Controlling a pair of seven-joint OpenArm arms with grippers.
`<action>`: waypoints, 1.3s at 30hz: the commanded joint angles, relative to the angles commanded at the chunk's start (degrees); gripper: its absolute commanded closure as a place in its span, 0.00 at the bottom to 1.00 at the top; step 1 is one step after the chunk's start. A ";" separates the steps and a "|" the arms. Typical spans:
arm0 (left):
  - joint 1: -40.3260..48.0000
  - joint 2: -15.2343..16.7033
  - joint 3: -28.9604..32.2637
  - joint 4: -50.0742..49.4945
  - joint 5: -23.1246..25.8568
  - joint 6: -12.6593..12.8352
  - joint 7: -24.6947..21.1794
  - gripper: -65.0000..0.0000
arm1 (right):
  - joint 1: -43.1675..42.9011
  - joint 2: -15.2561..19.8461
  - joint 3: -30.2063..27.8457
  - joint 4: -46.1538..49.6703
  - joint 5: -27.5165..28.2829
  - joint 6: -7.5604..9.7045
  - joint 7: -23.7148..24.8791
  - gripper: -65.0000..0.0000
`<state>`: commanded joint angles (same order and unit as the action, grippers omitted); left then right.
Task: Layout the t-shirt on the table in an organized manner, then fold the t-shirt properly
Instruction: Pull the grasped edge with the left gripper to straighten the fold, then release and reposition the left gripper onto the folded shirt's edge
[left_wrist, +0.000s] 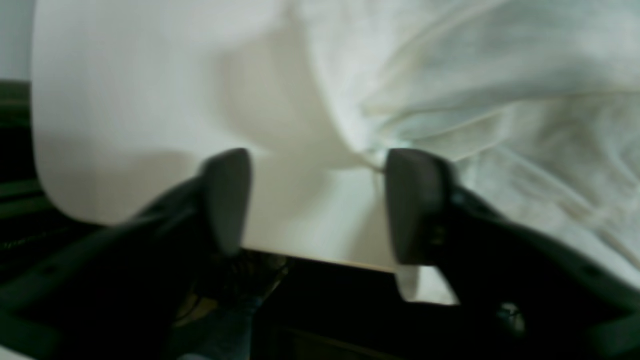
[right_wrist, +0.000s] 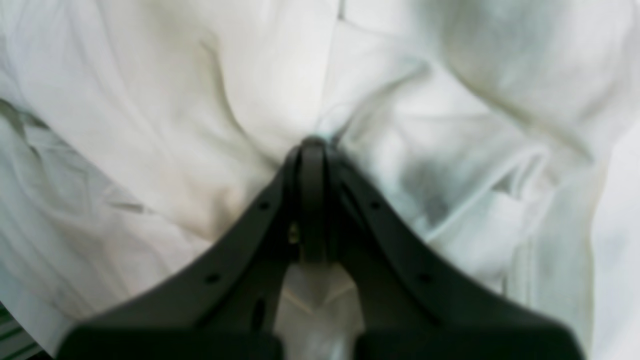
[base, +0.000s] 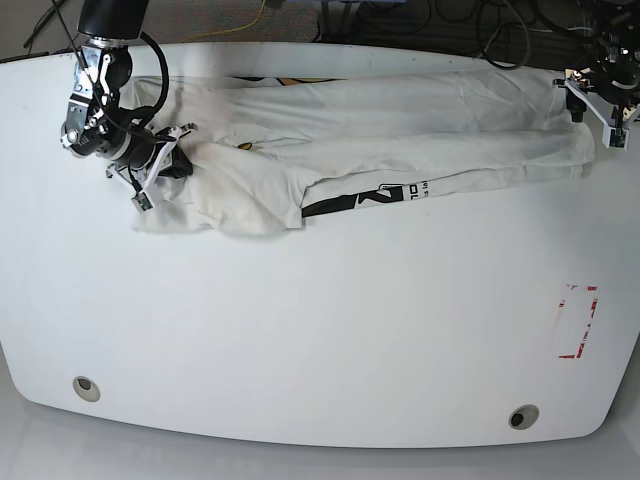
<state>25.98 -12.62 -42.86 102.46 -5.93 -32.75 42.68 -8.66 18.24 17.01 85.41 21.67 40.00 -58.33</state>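
The near tabletop (base: 300, 350) is bare, so with the right gripper (right_wrist: 312, 145) clenched on the t-shirt (base: 400, 130) bunched along the far edge and the left gripper (left_wrist: 320, 200) released, regrasp right, then spread it nearward.

Both grippers: matte dark grey/black plastic fingers (right_wrist: 260, 235), small screw holes, rounded pads (left_wrist: 227, 200). Arms in base view: black housings, white brackets, black cabling.

We see a robot lab bench: a white table (base: 300, 330) with tape mark (base: 577, 320), cables (base: 480, 25) behind.
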 joint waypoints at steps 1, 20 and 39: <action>-0.09 -0.26 -0.44 0.00 0.18 0.00 0.53 0.29 | 0.00 0.00 0.00 0.00 0.00 0.00 0.00 1.00; -6.68 -0.97 -8.35 8.35 -3.78 -7.25 2.55 0.33 | 0.09 -0.18 0.00 0.00 0.09 0.00 0.00 1.00; 2.11 10.90 8.79 8.26 6.51 -7.25 -29.89 0.87 | 0.44 -1.23 0.00 0.09 0.00 0.00 0.09 1.00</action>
<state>28.09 -1.71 -34.07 110.73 0.57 -40.00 12.79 -8.22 17.01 17.01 85.49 21.67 40.00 -58.24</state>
